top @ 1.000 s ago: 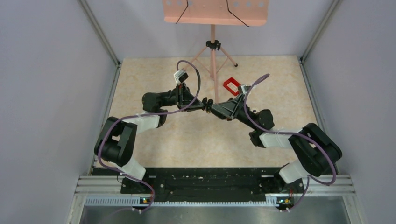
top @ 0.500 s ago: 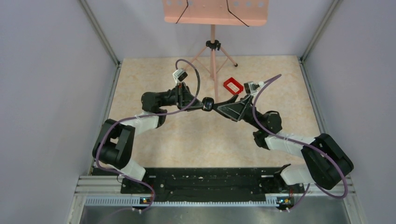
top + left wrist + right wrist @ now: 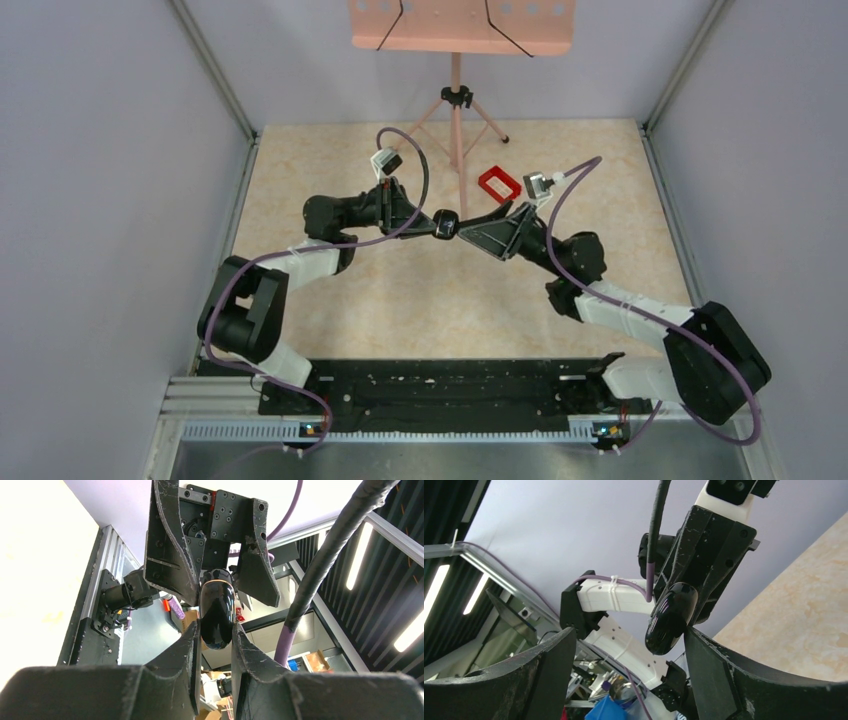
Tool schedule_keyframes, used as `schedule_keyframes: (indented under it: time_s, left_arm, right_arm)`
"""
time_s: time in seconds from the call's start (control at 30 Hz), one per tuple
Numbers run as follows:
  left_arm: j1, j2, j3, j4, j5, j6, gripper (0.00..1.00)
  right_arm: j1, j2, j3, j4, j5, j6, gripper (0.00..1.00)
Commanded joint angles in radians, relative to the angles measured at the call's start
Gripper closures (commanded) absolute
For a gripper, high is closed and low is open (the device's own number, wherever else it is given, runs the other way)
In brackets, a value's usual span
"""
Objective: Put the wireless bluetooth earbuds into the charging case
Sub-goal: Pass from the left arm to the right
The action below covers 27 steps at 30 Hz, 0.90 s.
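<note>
Glossy blk oval charging case (image 3: 217,607) (lid shut), mid-air in left pincer (image 3: 215,628)

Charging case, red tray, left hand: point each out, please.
charging case (image 3: 218,597): left wrist view, on its glossy body.
red tray (image 3: 486,178): top external view, on its rim.
left hand (image 3: 215,629): left wrist view, midway between its fingertips.

no legible text, no labels, brands, numbers or signs readable
</note>
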Motion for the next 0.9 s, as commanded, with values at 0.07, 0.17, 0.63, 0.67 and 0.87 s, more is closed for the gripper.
schedule_keyframes:
  time_s: [0.07, 0.17, 0.63, 0.67, 0.87]
  left_arm:
    - [-0.001, -0.038, 0.018, 0.024, 0.001, 0.027, 1.0]
    - [0.0, -0.04, 0.016, 0.024, 0.003, 0.028, 1.0]
    - [0.0, -0.055, 0.015, -0.007, 0.01, 0.062, 1.0]
    - [0.001, -0.058, 0.015, -0.014, 0.012, 0.068, 1.0]
    - [0.0, -0.071, 0.019, -0.037, 0.018, 0.092, 0.62]
  right_arm:
    - [0.019, -0.034, 0.097, -0.171, -0.023, -0.136, 0.32]
    - [0.025, -0.031, 0.121, -0.228, -0.022, -0.167, 0.37]
    - [0.029, -0.018, 0.138, -0.286, -0.007, -0.186, 0.88]
    - [0.029, -0.016, 0.139, -0.288, -0.006, -0.184, 0.95]
    - [0.033, -0.012, 0.143, -0.307, 0.007, -0.183, 1.0]
